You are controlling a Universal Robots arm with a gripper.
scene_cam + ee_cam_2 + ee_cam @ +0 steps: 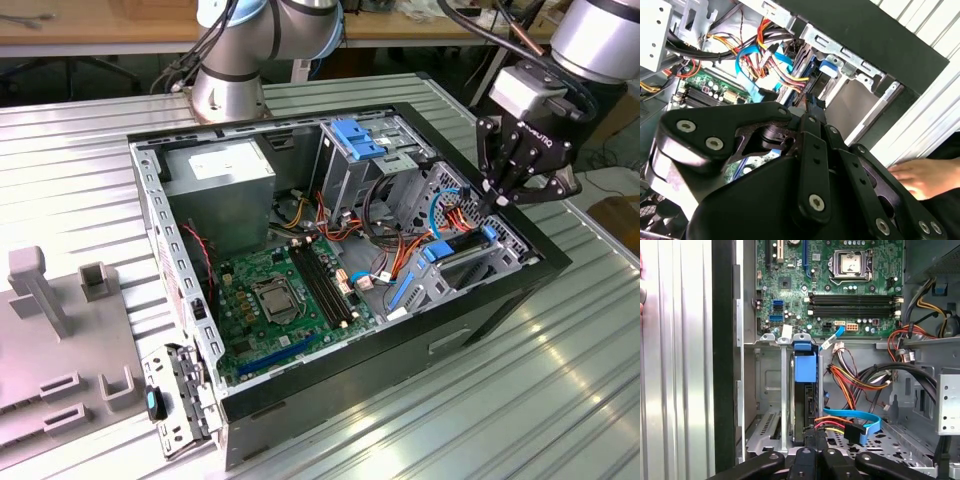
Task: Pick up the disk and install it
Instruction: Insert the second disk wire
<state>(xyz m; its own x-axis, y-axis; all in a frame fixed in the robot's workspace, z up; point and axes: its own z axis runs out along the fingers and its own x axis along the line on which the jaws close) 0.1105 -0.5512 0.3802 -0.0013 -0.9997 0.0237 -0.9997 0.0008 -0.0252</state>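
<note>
The black linkage end effector (812, 452) fills the lower centre of the first wrist view, poised over the rear edge of the disk (805, 390), a dark hard drive in a bright blue plastic carrier. The disk stands on edge in the grey metal drive cage (771, 390) of the open black computer case (480, 320), at the right of the exterior view. The fingers are shut. To seat the disk well, press squarely along the rails and keep clear of the orange and yellow power cables (850, 382) just beside it.
</note>
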